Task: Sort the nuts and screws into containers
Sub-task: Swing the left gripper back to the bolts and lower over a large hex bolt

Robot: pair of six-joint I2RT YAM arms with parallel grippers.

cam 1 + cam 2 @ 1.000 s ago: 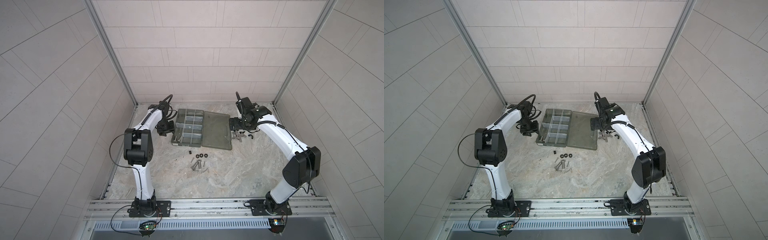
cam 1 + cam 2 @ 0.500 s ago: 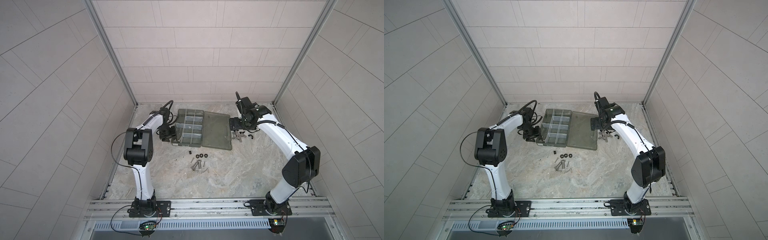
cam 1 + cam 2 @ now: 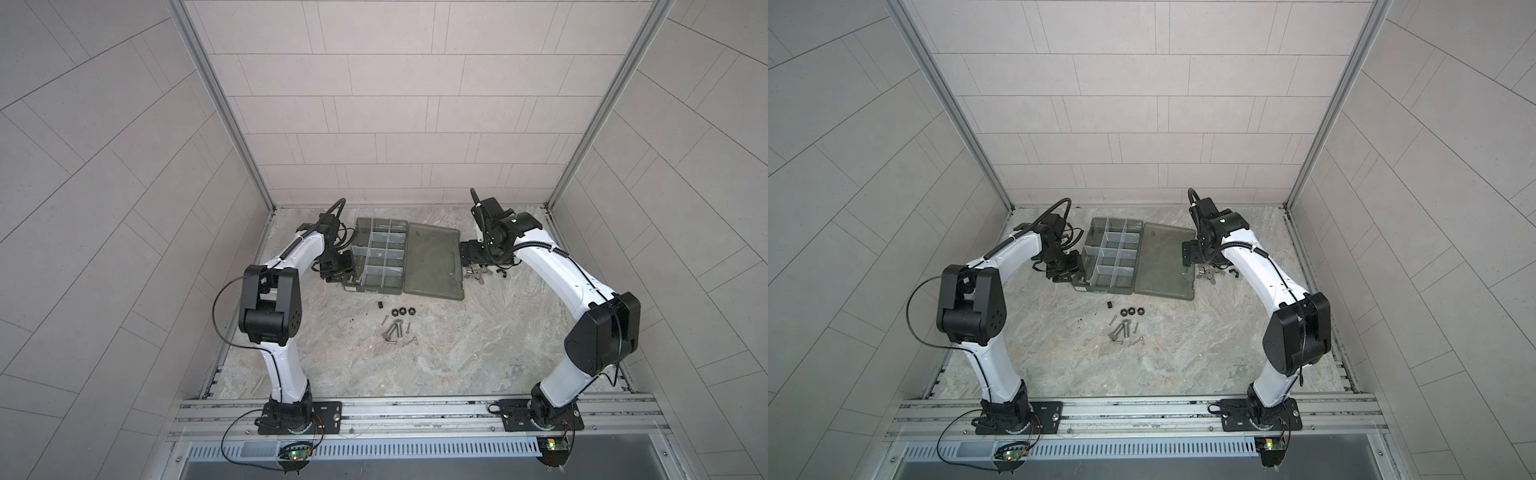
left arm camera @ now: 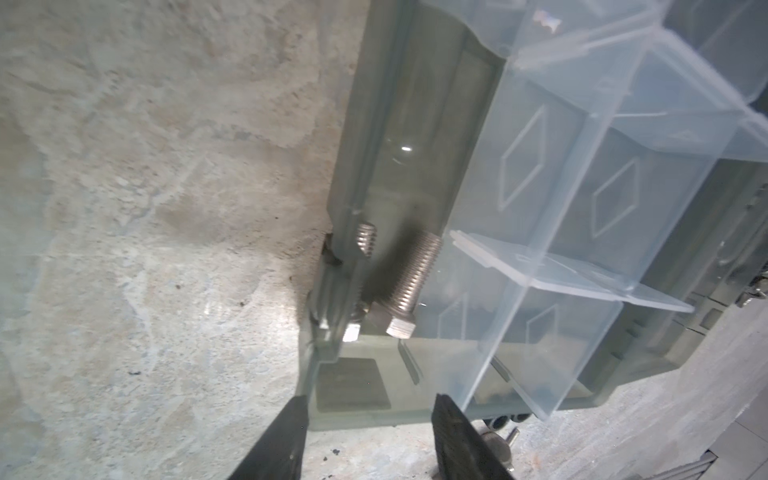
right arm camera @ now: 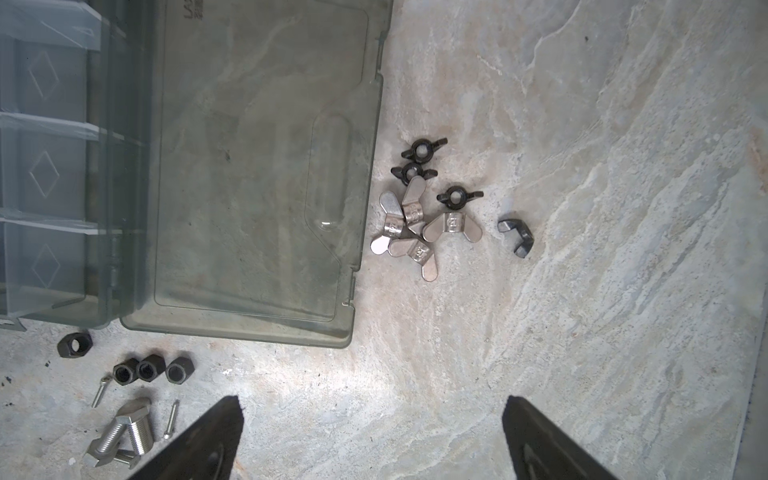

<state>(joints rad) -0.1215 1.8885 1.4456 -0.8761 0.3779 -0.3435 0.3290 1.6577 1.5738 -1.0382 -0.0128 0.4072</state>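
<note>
Done: one bolt [image 4: 405, 282] lies in the narrow compartment along the edge of the case [image 4: 361, 124]. The shape beside it may be a second bolt or a reflection in the wall; cannot tell.
Other compartments [image 3: 376, 272]: look empty in both top views.
Left to do, nuts [image 3: 402, 310]: three black ones in a row on the desk [image 3: 457, 353] in front of the case, with a fourth nut [image 5: 75, 344] a little apart.
Left to do, screws: thick bolts [image 3: 394, 330] and thin screws [image 3: 409, 341] loose near the nuts.
Also loose: wing nuts [image 5: 415, 220] just beside the lid [image 3: 434, 266].
Left tool [image 4: 370, 401]: jaws partway apart and empty, at the case's near corner.
Right tool [image 5: 372, 401]: jaws wide and empty, above the desk near the wing nuts.
Progress: early, judging by how much is loose.
</note>
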